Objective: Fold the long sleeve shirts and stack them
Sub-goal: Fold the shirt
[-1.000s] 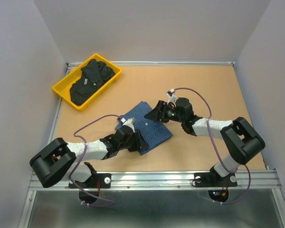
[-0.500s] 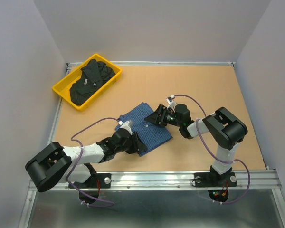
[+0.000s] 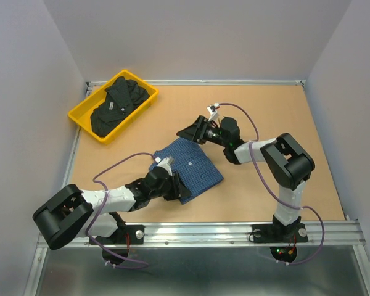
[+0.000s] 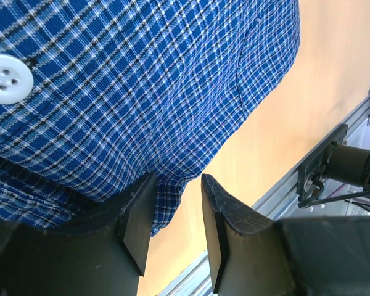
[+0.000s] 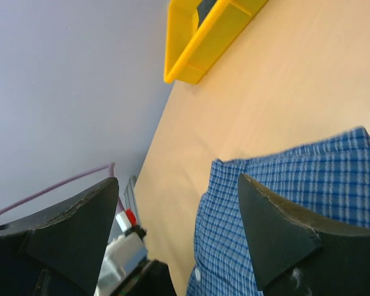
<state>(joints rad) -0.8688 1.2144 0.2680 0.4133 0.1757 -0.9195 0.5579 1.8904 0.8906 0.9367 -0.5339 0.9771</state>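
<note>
Currently straddles near hem of blue checked shirt (image 3: 196, 164), folded mid-table, with left gripper (image 4: 176, 179), jaws partly apart, not pinching. Holds right gripper (image 3: 191, 131) wide apart, empty, above its far corner. Has black shirt (image 3: 117, 106) in yellow bin (image 3: 86, 128), far left.

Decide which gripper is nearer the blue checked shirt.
Left. The left gripper touches the blue shirt at its near edge; the right gripper hovers off its far corner.

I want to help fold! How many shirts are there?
2: a blue checked shirt on the table, a black shirt in the yellow bin. More may hide in that pile.
</note>
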